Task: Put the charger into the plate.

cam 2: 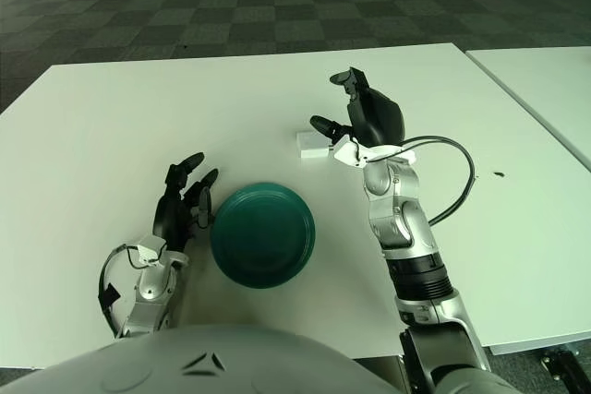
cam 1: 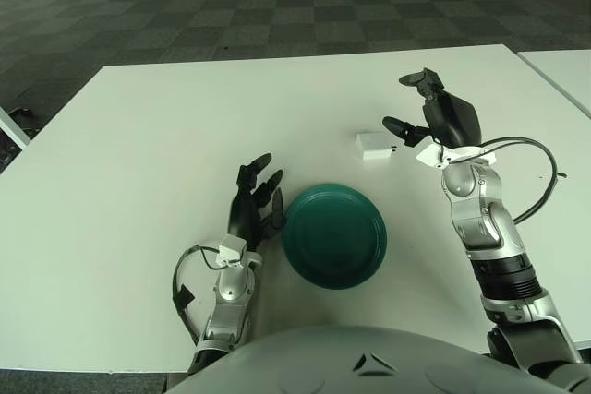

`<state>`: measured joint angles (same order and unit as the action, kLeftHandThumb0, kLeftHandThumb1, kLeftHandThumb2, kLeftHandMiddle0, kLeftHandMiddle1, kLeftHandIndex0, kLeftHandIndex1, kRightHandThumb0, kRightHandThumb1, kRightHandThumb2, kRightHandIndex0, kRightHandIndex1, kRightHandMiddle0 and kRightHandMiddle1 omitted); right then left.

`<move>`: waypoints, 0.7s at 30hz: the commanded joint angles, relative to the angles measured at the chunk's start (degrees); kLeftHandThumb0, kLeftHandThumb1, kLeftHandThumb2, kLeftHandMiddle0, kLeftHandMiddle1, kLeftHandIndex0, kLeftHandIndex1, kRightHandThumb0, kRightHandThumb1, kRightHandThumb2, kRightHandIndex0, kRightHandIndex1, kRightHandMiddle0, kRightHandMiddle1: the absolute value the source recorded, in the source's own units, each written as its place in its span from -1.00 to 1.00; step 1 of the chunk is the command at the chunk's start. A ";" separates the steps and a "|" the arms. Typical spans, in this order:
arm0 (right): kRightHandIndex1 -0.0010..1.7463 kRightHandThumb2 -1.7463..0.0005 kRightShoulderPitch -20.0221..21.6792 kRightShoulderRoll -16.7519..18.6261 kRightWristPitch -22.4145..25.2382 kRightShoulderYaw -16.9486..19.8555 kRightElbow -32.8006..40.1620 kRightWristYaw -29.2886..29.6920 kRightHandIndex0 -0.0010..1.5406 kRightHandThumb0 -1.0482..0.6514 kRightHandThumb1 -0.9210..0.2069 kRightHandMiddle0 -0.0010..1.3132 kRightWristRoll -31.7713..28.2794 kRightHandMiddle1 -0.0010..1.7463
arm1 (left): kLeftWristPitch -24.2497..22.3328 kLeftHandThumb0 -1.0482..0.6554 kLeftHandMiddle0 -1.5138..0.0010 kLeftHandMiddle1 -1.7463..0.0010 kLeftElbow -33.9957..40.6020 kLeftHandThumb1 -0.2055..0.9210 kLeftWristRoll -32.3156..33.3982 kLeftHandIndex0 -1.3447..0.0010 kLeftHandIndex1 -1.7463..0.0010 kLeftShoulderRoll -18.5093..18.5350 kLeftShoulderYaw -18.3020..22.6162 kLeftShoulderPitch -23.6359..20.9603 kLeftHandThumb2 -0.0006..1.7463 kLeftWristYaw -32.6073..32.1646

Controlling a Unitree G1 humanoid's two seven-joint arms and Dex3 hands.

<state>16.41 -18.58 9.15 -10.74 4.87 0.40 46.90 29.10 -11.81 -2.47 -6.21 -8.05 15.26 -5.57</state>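
A small white charger (cam 1: pixel 374 144) lies flat on the white table (cam 1: pixel 138 136), a little beyond and to the right of the dark green plate (cam 1: pixel 334 235). My right hand (cam 1: pixel 417 110) hovers raised just right of the charger, fingers spread, holding nothing; its thumb tip points toward the charger's right end. My left hand (cam 1: pixel 256 200) shows just left of the plate with its fingers relaxed and nothing in them. The plate holds nothing.
A second white table (cam 1: pixel 563 71) stands at the right, separated by a narrow gap. A small dark speck (cam 2: pixel 498 173) marks the tabletop at right. The right arm's cable (cam 1: pixel 540 182) loops out beside the forearm. Dark carpet lies beyond the far edge.
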 commanded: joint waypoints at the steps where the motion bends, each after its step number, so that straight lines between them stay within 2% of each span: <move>1: -0.95 0.40 3.95 -1.30 -0.54 -3.42 -4.62 -1.93 -0.47 -0.54 -1.00 -0.82 2.31 -0.03 | -1.61 -0.67 0.15 0.97 -7.30 1.00 -0.65 0.75 0.04 -1.37 -0.65 2.92 0.02 -0.32; 8: -0.96 0.37 7.43 -3.40 -5.08 -8.34 -13.14 -1.15 -0.44 -0.57 -1.00 -0.87 4.06 -0.06 | -1.64 -0.68 0.19 0.99 -7.66 1.00 -0.33 0.77 0.04 -1.27 -0.95 2.52 -0.01 -0.21; 21: -0.95 0.37 12.99 -3.29 -11.19 -15.02 -28.33 1.03 -0.40 -0.52 -1.00 -0.92 4.80 -0.06 | -1.07 -0.66 0.20 0.99 -7.58 1.00 0.90 0.71 -0.01 -1.61 -1.21 2.68 -0.06 0.17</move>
<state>26.98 -21.40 -0.76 -24.53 -21.16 0.67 50.81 29.37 -12.71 -1.44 -6.25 -8.83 14.27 -5.57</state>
